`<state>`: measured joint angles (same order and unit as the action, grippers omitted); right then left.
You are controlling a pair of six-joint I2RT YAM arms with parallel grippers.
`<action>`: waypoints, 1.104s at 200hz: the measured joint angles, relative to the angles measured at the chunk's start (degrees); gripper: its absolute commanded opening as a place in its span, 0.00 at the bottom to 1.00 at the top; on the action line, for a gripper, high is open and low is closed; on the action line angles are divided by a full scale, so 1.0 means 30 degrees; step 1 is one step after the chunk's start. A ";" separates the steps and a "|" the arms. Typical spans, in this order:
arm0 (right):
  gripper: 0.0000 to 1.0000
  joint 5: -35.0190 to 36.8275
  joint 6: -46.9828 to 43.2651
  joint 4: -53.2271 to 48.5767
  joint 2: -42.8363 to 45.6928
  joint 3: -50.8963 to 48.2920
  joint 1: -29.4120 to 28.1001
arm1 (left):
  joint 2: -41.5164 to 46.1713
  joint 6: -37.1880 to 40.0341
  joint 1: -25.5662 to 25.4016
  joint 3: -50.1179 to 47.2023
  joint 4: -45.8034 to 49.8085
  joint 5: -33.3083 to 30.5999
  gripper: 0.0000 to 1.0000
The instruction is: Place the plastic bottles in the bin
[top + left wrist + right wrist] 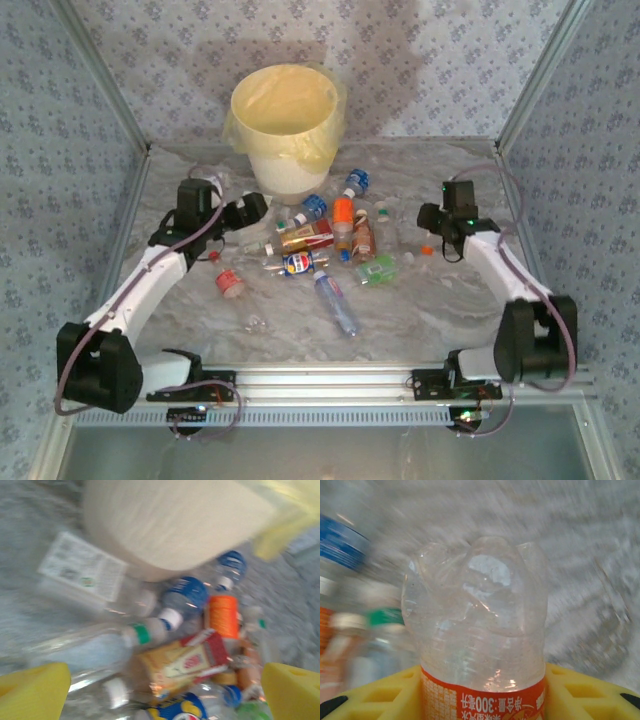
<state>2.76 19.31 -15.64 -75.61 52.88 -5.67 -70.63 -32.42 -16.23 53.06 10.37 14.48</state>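
The bottle [477, 630] in hand is clear with an orange label. The right gripper [480, 705] is clamped across its labelled body, a yellow pad [580, 690] on each side and its base pointing away from the wrist. It is held low over the table [450, 300], at the right edge of the heap.

The other bottles [320, 240] lie in a loose pile mid-table, just near of the bin [285, 125]. A few touch its foot, and some strays lie nearer. The bin stands at far centre, its bag folded over the rim.

The left gripper [255, 208] hangs wide open at the left of the heap, facing it and holding nothing.

The step now looks like lift and carry. Raise the bottle straight up first, so its base clears its neighbours and drags none along. The thin wall may buckle under the pads, so move smoothly rather than jerk. Travel far and left, well above the rim and the loose bag, and let go only once the bottle is over the mouth. The left arm sits close to that path, so keep it low or still.
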 measured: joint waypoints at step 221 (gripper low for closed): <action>0.53 -0.7730 0.9530 1.2218 0.0306 0.1297 -0.7249 | -0.5938 0.5974 -0.7271 0.6819 -0.4000 0.4707 0.63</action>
<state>-20.43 47.90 21.02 -74.70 56.77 -27.42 -88.44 -14.50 -38.04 73.52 -1.63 28.60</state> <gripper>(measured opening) 0.527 0.697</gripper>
